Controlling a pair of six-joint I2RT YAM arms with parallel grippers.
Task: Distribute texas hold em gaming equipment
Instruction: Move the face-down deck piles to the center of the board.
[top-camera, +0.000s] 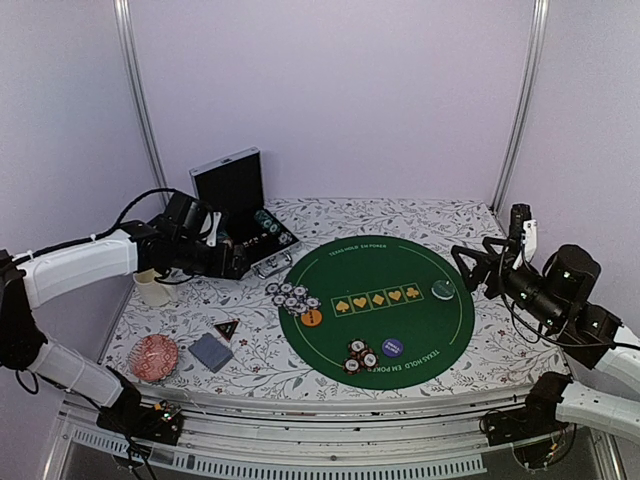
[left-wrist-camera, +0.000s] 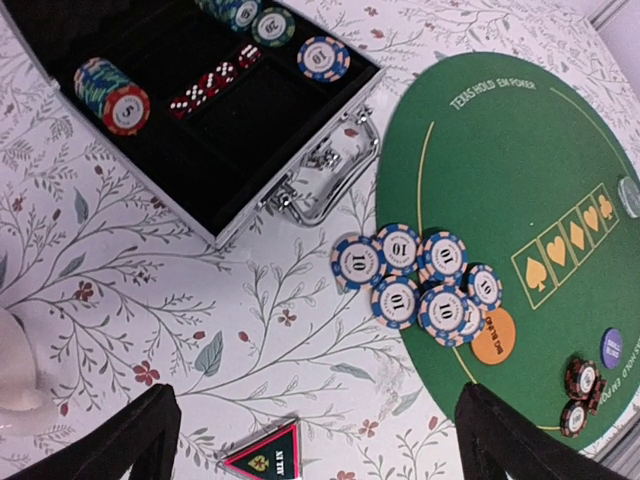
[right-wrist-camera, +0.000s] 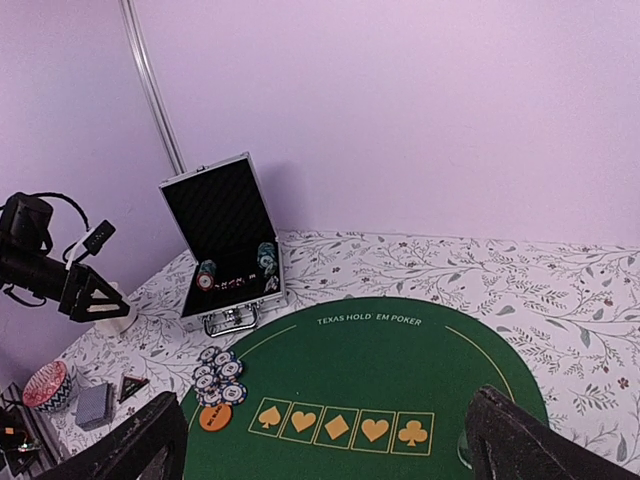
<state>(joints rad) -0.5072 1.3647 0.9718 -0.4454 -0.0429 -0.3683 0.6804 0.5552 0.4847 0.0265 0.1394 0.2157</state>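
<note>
We are taking the round green mat (top-camera: 400, 265) as our landmark. The open metal case (top-camera: 238, 200) is standing just off the mat's far left edge, and stored chips (left-wrist-camera: 112, 95) are lying in its tray.

The left gripper (left-wrist-camera: 315, 392) is hovering off the mat's left side, near the case, with its fingers spread wide and nothing between them. The right gripper (right-wrist-camera: 330, 400) is hanging by the mat's right rim, also gaping and empty.

The blue-edged poker chips (left-wrist-camera: 420, 280) are clustering across the mat's left rim. The dark red chips (top-camera: 360, 355) are sitting on the mat's near edge. The card deck (top-camera: 211, 352) is resting well left of the mat.

The orange button (left-wrist-camera: 493, 336) is lying on the mat, touching the blue cluster. The purple button (top-camera: 392, 347) is lying just right of the red chips. The pale-green button (top-camera: 443, 290) is sitting on the mat's right side. The black triangular marker (left-wrist-camera: 265, 455) is lying off the mat to the left, just beside the deck.
</note>
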